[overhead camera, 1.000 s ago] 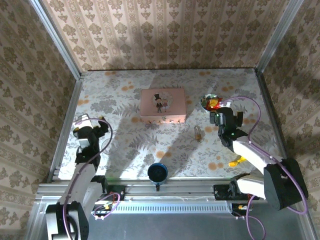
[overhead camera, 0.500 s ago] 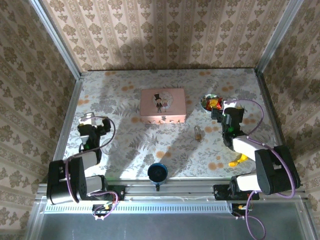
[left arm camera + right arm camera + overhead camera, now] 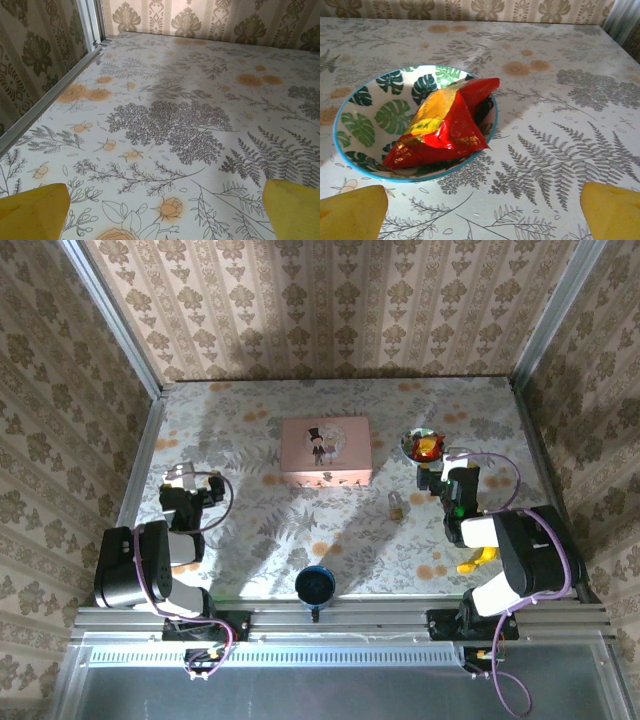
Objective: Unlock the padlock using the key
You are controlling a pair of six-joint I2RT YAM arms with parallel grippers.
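A dark blue round cup [image 3: 315,585] sits in front of the pink rectangular box [image 3: 326,450]. The tiny brass padlock [image 3: 397,504] lies in the open off the box's front right corner. The left gripper [image 3: 162,212] and right gripper [image 3: 482,212] flank the box, fingers wide apart, empty. A leaf-patterned bowl [image 3: 360,127] holding a red foil packet [image 3: 445,125] stands right of the box.

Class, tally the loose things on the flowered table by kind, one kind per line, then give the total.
Pink box: 1
Leaf-patterned bowl: 1
Red and yellow packet: 1
Padlock: 1
Yellow toy: 1
Dark blue round container: 1
Total: 6
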